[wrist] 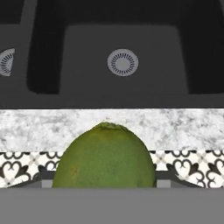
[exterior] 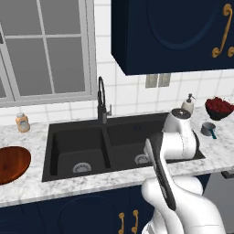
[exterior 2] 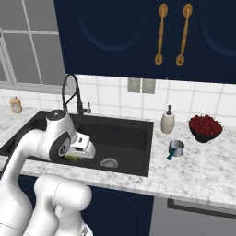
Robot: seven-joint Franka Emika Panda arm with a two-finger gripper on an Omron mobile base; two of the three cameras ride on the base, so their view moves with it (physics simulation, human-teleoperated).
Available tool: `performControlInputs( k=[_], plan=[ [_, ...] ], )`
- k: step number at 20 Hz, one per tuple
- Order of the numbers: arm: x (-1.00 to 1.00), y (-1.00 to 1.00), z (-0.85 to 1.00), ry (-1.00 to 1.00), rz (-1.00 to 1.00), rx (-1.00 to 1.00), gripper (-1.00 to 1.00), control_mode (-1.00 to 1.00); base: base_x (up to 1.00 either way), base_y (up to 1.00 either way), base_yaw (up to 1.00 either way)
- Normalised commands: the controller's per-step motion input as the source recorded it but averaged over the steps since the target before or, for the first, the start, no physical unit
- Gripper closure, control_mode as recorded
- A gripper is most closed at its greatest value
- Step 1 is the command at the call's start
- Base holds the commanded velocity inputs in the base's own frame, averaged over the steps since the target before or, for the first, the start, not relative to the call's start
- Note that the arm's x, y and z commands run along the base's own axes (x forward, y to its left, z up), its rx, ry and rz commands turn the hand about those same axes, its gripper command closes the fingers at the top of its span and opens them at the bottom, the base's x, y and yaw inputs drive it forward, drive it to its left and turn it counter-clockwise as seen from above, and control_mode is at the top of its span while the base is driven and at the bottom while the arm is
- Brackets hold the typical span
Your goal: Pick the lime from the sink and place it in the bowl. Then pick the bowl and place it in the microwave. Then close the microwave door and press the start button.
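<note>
Hand view is showing the lime (wrist: 105,156) sitting large and close at the bottom, right between the gripper's tips, with the marble bench (wrist: 183,129) edge and the black sink (wrist: 122,39) lying beyond it. The gripper (exterior 2: 73,156) is standing part-way open around the lime and appears to be gripping it, held up above the near edge of the sink; a sliver of yellow-green is peeking out under the hand in the right base view. In the left base view the arm's white body is covering the hand, so the grip itself is not showing there. The wooden bowl (exterior: 11,163) is resting on the bench at the far left, well apart from the lime. A soap bottle (exterior 2: 168,120), a small metal cup (exterior 2: 175,148) and a dark bowl of red fruit (exterior 2: 205,126) are sitting on the bench right of the sink.
</note>
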Motion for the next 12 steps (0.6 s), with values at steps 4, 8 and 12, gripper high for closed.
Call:
performControlInputs(
  k=[4, 8, 12],
  plan=[
    [-0.2, 0.97, 0.01, -0.13, 0.02, -0.1, 1.0, -1.0, 0.0, 0.0, 0.0],
    [0.0, 1.0, 0.0, -0.09, 0.02, -0.06, 1.0, -1.0, 0.0, 0.0, 0.0],
    [0.04, 1.0, 0.0, -0.19, 0.03, -0.05, 1.0, -1.0, 0.0, 0.0, 0.0]
  ],
)
